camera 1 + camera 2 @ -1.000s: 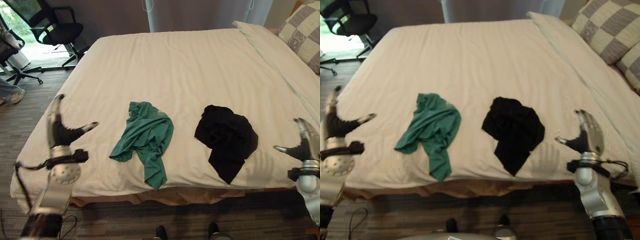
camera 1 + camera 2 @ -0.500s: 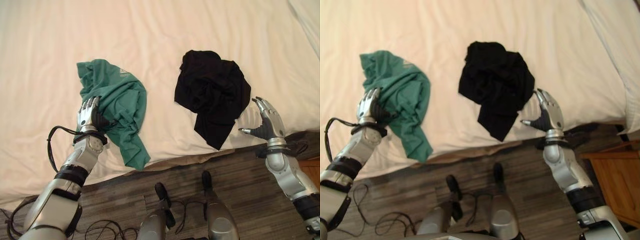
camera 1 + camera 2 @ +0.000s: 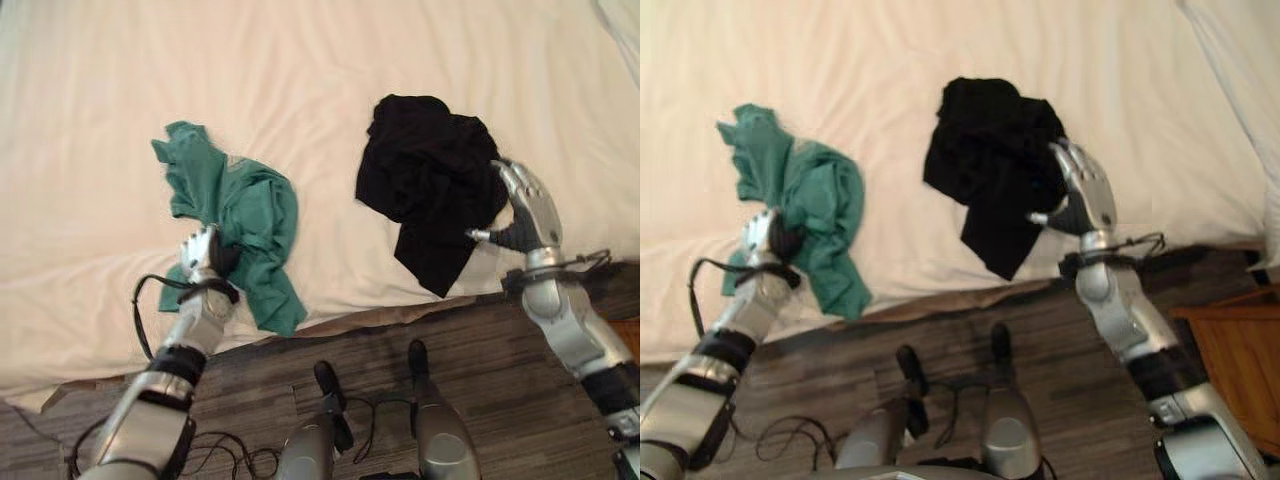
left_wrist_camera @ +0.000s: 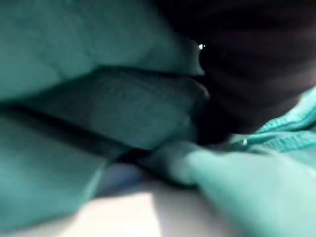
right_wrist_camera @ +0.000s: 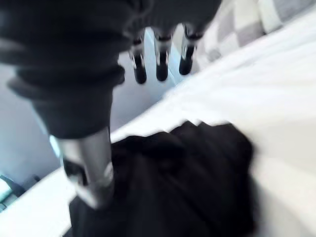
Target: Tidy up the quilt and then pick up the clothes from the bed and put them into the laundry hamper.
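Fingers (image 3: 203, 243) in green shirt (image 3: 245, 215), cream quilt (image 3: 300, 90), wood floor (image 3: 480, 330)

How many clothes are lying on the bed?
2. A green garment lies near the bed's front edge with the left hand on it; a black garment lies beside it, by the open right hand.

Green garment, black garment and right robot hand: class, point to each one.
green garment (image 3: 250, 215), left eye view, its bunched middle.
black garment (image 3: 425, 180), left eye view, its crumpled centre.
right robot hand (image 3: 528, 215), left eye view, its palm.
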